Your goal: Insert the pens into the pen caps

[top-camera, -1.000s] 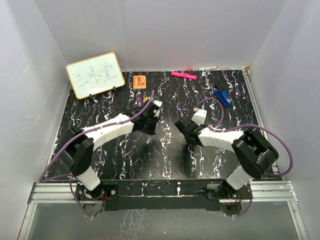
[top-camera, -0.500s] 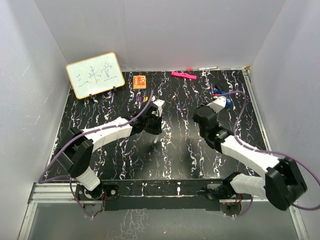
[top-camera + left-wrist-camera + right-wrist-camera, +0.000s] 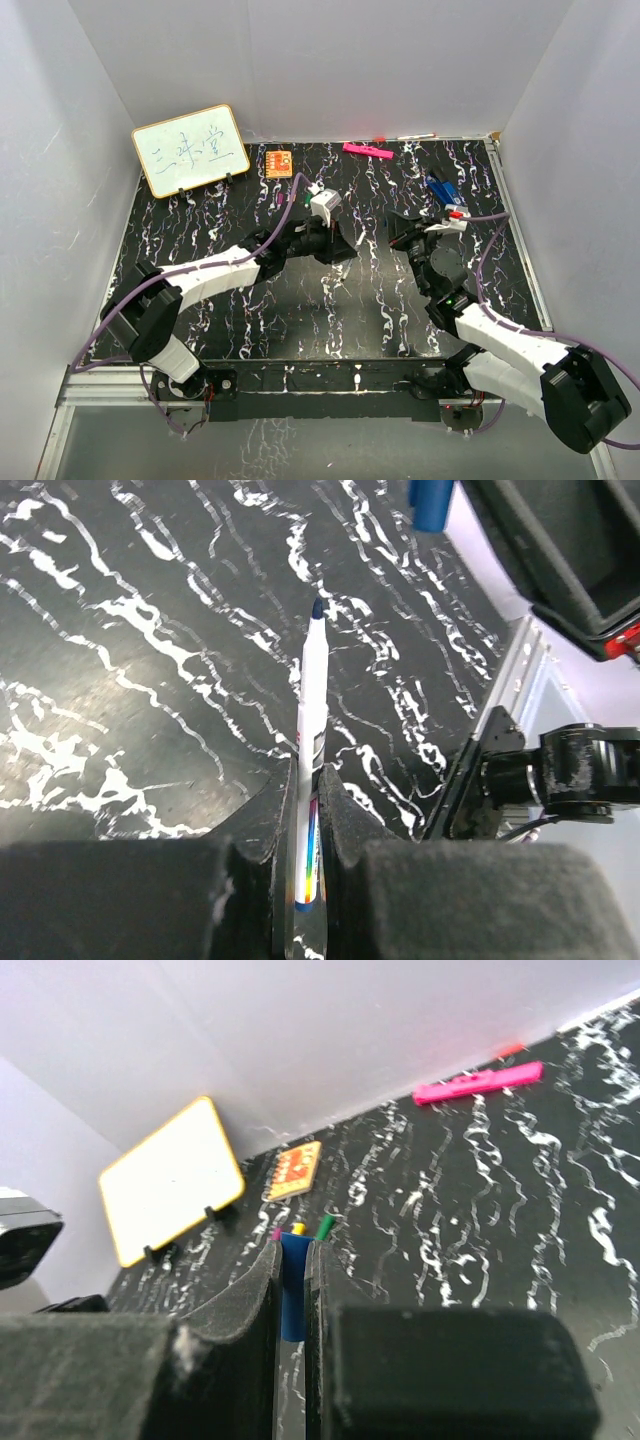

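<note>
Top external view: the left gripper (image 3: 337, 245) and right gripper (image 3: 402, 225) are being held facing each other above the black table (image 3: 200, 300), near but apart. On the left, the white pen (image 3: 313, 695) is being pinched between closed jaws, dark blue tip sticking out front. On the right, the blue cap (image 3: 292, 1295) is being squeezed the same way. Probably the tip and cap mouth are best being lined up on one axis first, then pushed slowly, so the pen isn't being shoved back through the fingers. Which cap end is open can't be told.
</note>
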Motion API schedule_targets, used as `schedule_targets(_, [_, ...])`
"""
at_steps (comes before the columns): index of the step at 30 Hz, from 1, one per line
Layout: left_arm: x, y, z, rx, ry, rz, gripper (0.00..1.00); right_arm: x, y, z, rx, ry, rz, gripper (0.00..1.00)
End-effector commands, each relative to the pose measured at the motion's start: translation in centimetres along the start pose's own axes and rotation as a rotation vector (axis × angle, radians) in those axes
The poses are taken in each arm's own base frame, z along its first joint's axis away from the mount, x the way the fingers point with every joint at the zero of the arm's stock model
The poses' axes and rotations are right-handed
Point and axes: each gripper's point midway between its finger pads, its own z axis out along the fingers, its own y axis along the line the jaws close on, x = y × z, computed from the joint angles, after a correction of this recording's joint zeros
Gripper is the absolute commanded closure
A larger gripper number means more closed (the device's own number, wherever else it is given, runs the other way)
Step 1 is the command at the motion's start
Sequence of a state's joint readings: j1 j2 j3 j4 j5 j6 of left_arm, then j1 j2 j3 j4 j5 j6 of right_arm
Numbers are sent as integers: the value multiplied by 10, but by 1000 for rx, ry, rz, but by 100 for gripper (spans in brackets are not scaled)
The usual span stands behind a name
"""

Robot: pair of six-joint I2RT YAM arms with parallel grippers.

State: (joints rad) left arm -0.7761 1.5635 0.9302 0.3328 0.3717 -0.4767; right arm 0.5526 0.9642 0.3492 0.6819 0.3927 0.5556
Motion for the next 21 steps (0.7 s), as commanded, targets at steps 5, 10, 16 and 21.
schedule_targets(5, [-23,-44,-2,160,-86,24,100,-7,25,-3,-145,-38,26,100])
schedule_targets(10, [-25,-49,0,178,-88,19,100,-6,25,-5,-148,-35,40,100])
schedule_targets(16, [-23,-52,4,191,-73,16,100,-8,24,-5,-143,-47,50,100])
schedule_targets(21, [-17,-52,5,190,-57,11,100,-18,24,-2,-130,-86,57,100])
